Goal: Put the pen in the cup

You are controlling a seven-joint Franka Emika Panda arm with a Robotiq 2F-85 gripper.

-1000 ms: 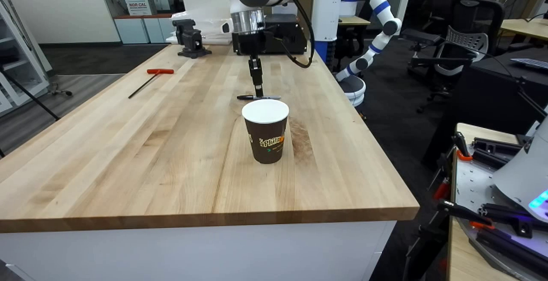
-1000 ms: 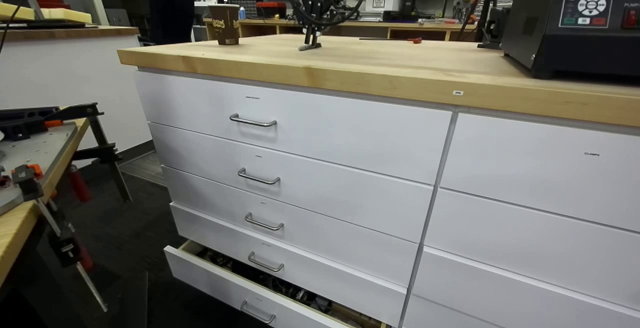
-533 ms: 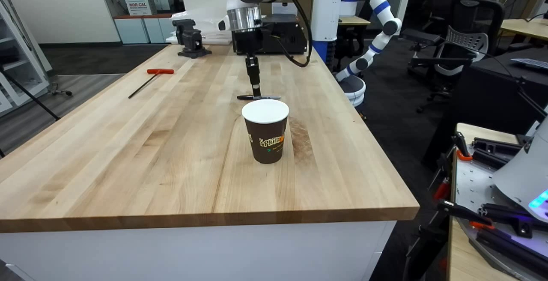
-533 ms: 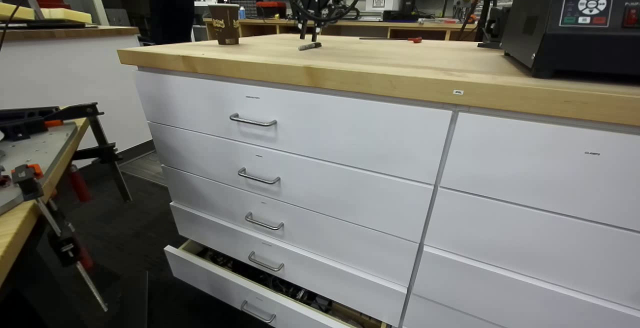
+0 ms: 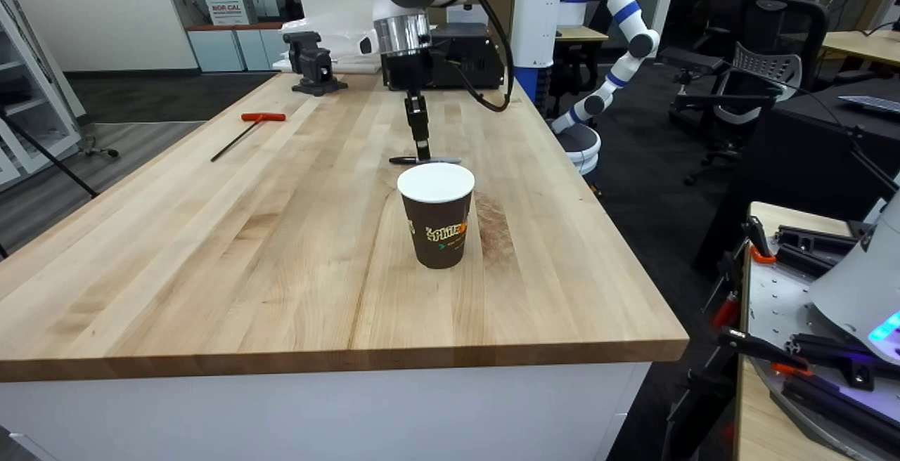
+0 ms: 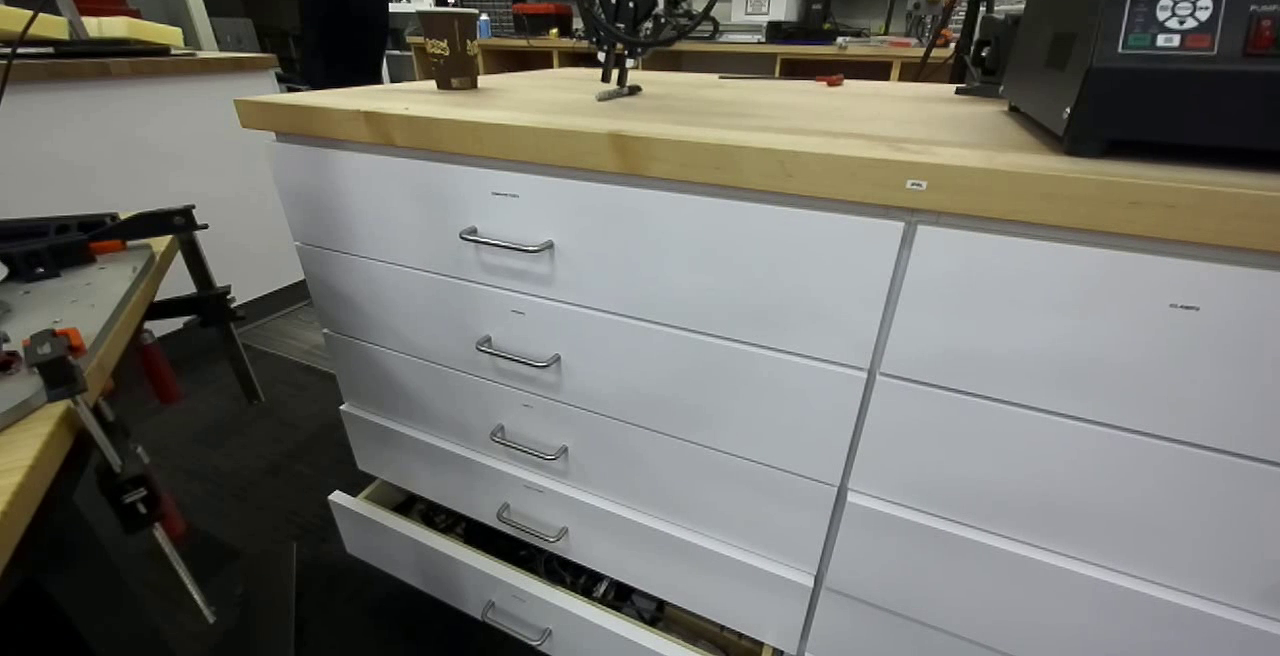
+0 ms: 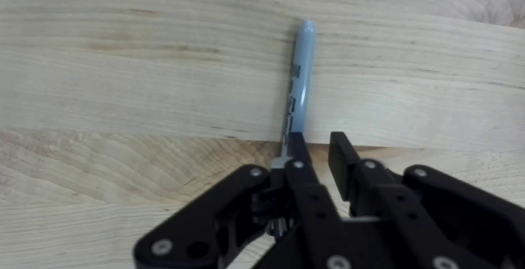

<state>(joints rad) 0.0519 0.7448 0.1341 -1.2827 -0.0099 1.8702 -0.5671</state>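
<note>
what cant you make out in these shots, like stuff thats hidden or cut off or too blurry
Pen, wrist view: lower end mostly hidden by the fingers; lettering too blurred to read.
Cup, both exterior views: inner bottom hidden by its wall or lost in plain white.
Arm, both exterior views: upper part cut off by the top edge.
Top drawer label, in an exterior view: too small to read.

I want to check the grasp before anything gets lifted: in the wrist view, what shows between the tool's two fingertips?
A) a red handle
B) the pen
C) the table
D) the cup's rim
C: the wrist view shows wood of the table in the gap of the tool, while the pen lies outside it, toward the picture's left.
</note>
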